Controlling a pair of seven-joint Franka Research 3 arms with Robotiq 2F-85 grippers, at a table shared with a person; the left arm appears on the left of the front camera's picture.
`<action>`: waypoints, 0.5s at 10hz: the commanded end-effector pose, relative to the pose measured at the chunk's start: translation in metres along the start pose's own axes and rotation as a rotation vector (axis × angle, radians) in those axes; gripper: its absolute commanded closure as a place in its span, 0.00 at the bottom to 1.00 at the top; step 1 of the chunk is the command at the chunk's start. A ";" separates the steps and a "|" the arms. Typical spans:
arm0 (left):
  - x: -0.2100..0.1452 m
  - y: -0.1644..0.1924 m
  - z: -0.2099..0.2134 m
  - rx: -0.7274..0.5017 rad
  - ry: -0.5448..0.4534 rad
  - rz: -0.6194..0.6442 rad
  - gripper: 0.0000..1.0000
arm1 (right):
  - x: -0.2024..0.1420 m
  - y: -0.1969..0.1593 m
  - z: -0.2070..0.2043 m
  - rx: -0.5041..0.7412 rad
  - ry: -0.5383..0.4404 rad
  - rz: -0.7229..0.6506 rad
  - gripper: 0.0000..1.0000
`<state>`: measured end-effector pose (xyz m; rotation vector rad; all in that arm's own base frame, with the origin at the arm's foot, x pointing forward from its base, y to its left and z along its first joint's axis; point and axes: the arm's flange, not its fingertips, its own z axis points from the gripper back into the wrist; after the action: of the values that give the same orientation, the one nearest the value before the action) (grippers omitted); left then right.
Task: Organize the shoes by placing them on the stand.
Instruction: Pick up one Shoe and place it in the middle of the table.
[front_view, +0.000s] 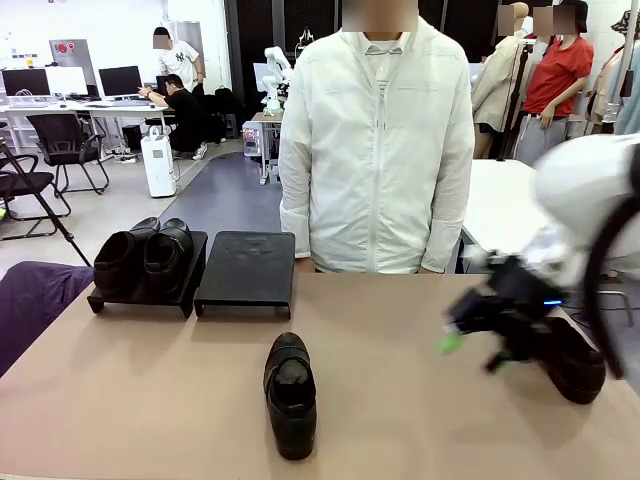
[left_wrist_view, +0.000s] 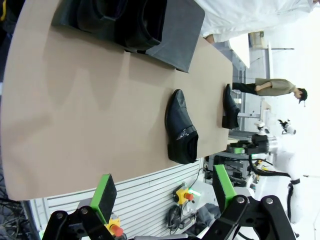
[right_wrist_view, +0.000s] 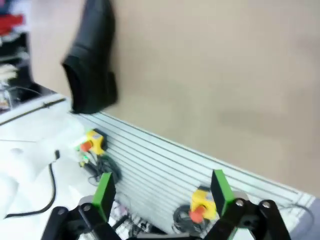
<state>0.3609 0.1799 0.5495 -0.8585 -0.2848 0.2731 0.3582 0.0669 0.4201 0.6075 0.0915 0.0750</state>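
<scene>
- The low matte-black sloped stand (front_view: 245, 265), made of two flat trays, sat at the far side of the beige tabletop (front_view: 120, 400). Its left tray (front_view: 140, 300) carried a pair of glossy black leather dress shoes (front_view: 145, 255) side by side, and its right tray was bare.
- Two more black shoes of the same kind lay loose on the tabletop. The middle shoe (front_view: 290, 395) lay lengthwise in front of the bare tray, well apart from it. The right shoe (front_view: 572, 365) lay near the tabletop's right side, with one end close to the edge in the right wrist view (right_wrist_view: 92, 65).
- The right claw (front_view: 475, 345) was blurred in the front view and hung just beside the right shoe. Its own wrist view showed the green pads (right_wrist_view: 104, 192) wide apart with nothing between them.
- The left claw (left_wrist_view: 163, 175) was also wide open and empty, held back past the robot's edge of the tabletop and facing the middle shoe (left_wrist_view: 181, 125).
- Judged from this, half the job was done: one pair was placed and the second pair was not yet on the stand. The step in hand looked like drawing the open right claw back off the table.
- The next move would call for closing on a loose shoe across its body and lifting it clear. It would then need carrying to the bare tray and setting to one side, leaving room for its mate.
- A person in a white jacket (front_view: 375, 150) stood behind the stand.
</scene>
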 end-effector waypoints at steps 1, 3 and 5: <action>-0.002 0.000 0.001 0.004 0.005 -0.002 0.00 | 0.001 -0.067 0.087 0.125 -0.090 -0.081 0.00; -0.002 0.000 0.001 0.004 0.005 -0.002 0.00 | -0.015 -0.115 0.131 0.246 -0.234 -0.178 0.00; -0.002 0.000 0.001 0.004 0.005 -0.002 0.00 | -0.015 -0.127 0.130 0.314 -0.285 -0.182 0.00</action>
<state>0.3609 0.1799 0.5497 -0.8583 -0.2851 0.2728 0.3518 -0.1347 0.4671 0.8760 -0.0906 -0.2527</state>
